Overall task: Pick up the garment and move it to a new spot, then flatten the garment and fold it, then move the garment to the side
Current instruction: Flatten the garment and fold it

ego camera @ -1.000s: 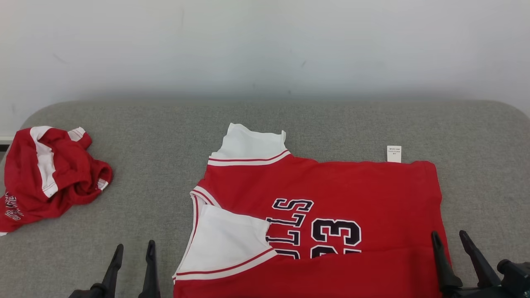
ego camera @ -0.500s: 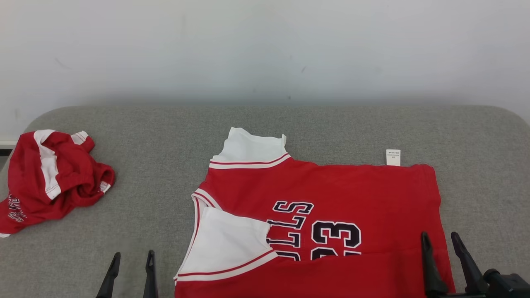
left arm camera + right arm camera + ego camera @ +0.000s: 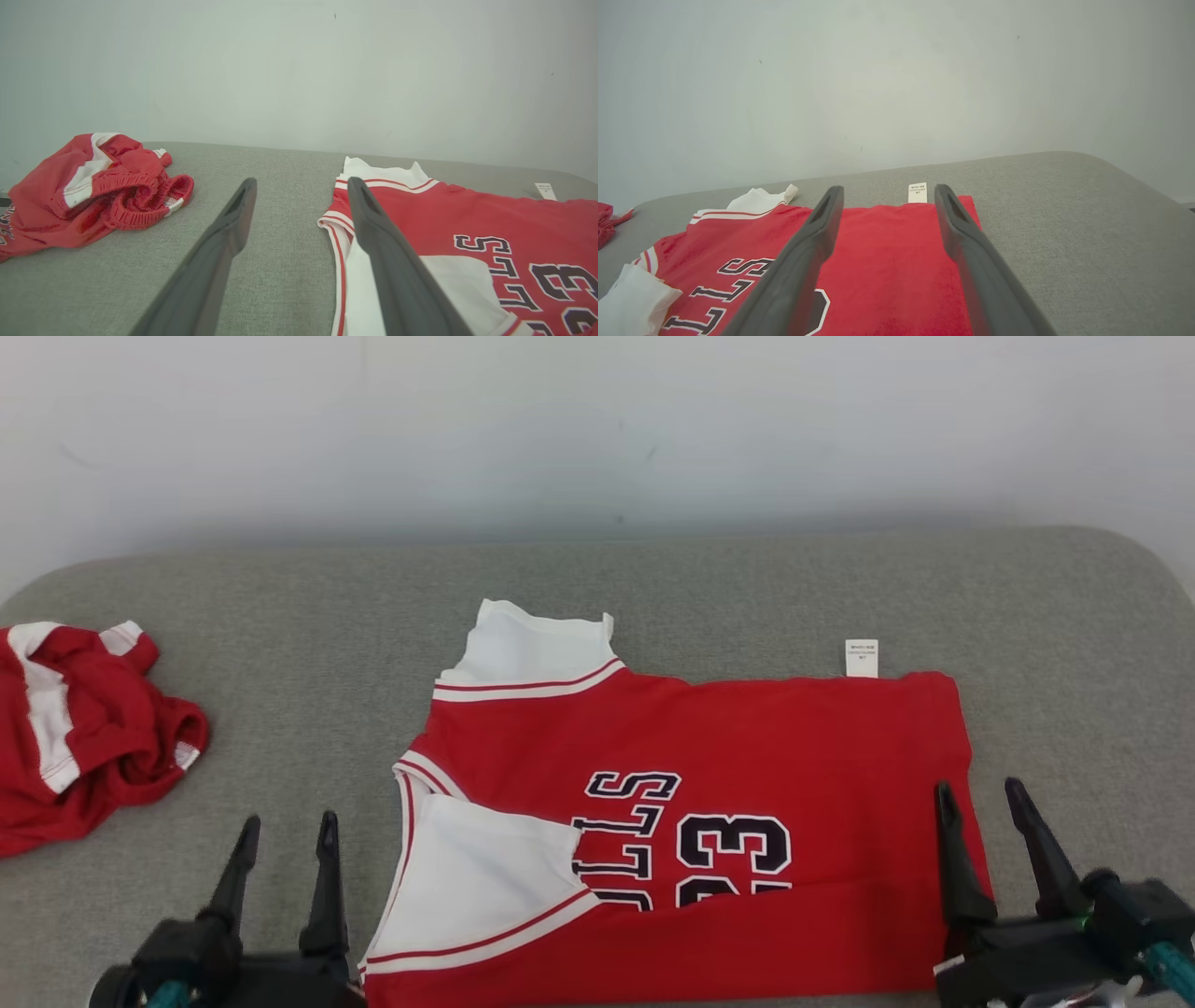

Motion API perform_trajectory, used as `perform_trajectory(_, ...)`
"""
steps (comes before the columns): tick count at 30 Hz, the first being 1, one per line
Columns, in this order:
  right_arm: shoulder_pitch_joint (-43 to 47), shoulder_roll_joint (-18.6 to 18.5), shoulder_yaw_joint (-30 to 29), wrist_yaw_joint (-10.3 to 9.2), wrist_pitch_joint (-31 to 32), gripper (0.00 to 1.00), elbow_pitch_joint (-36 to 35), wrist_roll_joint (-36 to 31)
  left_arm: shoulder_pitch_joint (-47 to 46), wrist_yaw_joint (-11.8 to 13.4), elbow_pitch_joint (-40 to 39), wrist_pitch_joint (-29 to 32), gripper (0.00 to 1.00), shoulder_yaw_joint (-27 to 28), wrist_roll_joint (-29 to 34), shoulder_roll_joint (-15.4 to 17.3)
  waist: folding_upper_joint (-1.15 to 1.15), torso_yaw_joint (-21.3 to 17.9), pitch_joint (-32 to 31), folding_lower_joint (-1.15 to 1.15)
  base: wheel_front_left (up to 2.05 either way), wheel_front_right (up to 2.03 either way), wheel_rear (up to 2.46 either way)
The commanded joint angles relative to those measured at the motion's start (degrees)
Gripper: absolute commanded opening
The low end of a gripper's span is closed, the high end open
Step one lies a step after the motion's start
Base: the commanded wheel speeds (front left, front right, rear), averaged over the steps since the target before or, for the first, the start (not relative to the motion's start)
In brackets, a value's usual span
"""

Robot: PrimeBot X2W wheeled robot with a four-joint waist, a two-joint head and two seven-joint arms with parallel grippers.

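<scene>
The red-and-white basketball jersey with dark lettering [image 3: 709,737] lay flat on the grey fabric-covered surface [image 3: 747,588], its near edge folded over the numbers. My left gripper [image 3: 288,819] and right gripper [image 3: 978,787] stood spread and empty at its near corners. I judged that the folding was under way, and that the next move called for pinching both corners.

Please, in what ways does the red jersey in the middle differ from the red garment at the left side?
The jersey lies spread flat; the left garment is bunched in a heap. The jersey shows big dark letters and the number 23; the left garment shows a gathered elastic band in the left wrist view. Both are red with white trim and rest on the grey surface.
</scene>
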Motion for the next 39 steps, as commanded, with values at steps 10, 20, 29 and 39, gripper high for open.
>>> perform_trajectory(10,-18.09,-2.81,6.14,0.02,-0.10,1.00,10.50,1.57,-22.69,0.04,11.52,3.55,1.00,-9.31,-8.32,12.18,0.00,-10.63,10.26,0.00,0.00,0.00,0.00)
perform_trajectory(20,-34.33,-1.20,11.23,0.02,-0.10,1.00,21.10,3.35,-43.21,0.04,19.64,16.52,1.00,-18.51,-20.29,22.06,0.00,-15.87,17.43,0.00,0.00,0.00,0.00)
perform_trajectory(29,-38.48,0.11,13.28,0.02,-0.10,1.00,22.06,4.83,-51.21,0.03,28.37,22.05,1.00,-22.89,-24.05,25.23,0.00,-18.99,21.02,0.00,0.00,0.00,0.00)
perform_trajectory(39,-38.82,-0.21,13.21,0.02,-0.10,1.00,22.09,5.17,-54.22,0.08,35.28,23.57,1.00,-24.96,-24.00,24.91,0.00,-19.53,22.67,0.00,0.00,0.00,0.00)
